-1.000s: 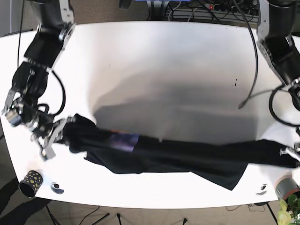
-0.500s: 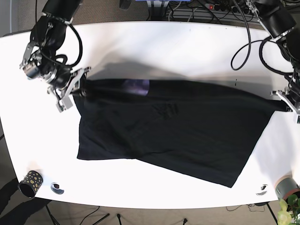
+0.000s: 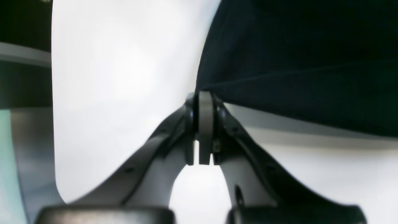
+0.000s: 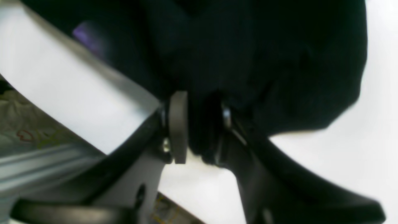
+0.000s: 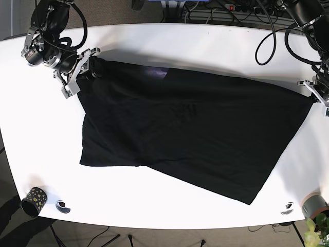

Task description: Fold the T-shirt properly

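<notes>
Near edge of the white worktop (image 5: 169, 206): a small black cup with yellow dots (image 5: 33, 200) is seen at the corner on the base view's left; its contents cannot be made out. Just beside it a small round dark-and-white item (image 5: 62, 206) is noted. At the opposite near corner a grey cylindrical container (image 5: 313, 205) is seen beside green leaves (image 5: 317, 230); what it holds cannot be told. A second small round item (image 5: 287, 208) lies close by. No readable writing is found on any of these.

Mid worktop: the black T-shirt (image 5: 190, 134) is spread nearly flat, with its lower hem running at a slant and one corner reaching toward the near edge. A faint dark print (image 5: 184, 110) is seen on the fabric; it cannot be read. A purple patch (image 5: 156, 73) is seen at the far edge of the shirt; no lettering is legible on it.

Far side: the right tool (image 5: 88, 63) is part open around a bunch of the shirt's corner; in the right wrist view black cloth is seen between the two parted pads. The left tool (image 5: 314, 90) is pressed together on the opposite corner; in the left wrist view the pads (image 3: 205, 124) meet with the fabric edge caught at their tips.

Behind the worktop, cables and a power strip (image 5: 236, 9) are noted.
</notes>
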Robot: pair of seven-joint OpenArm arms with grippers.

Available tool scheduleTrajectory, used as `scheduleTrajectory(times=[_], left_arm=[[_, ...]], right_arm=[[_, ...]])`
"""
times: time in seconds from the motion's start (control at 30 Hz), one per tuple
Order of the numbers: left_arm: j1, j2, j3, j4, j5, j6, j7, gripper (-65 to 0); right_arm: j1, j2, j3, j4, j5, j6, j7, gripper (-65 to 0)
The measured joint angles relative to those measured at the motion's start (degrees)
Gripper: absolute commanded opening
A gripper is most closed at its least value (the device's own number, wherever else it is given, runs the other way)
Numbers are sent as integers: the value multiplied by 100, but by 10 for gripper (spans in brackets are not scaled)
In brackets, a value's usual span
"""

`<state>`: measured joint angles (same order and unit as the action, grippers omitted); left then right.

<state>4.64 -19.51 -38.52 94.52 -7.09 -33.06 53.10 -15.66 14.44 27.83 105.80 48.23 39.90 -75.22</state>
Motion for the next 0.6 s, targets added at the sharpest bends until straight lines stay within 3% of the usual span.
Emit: scheduleTrajectory(times=[0.3,0.4,0.5,0.6], left_arm=[[-503,-149,42,-2,61,-17,63,-650],[-774,-186,382,2,55,0,-33,-650],[-844,-162,568,7,-48,-35,-59,-650],[-848,-162,601,2,70,-37,13,-650]], right_arm=[[-173,-31,-7,-81,2,0,42,-541],[-173,-50,-9,-133,-33,0,42,-520],[-127,-50,-7,-136,-37,0,42,-409],[9,-48,-2,-140,-39,0,42,-231]])
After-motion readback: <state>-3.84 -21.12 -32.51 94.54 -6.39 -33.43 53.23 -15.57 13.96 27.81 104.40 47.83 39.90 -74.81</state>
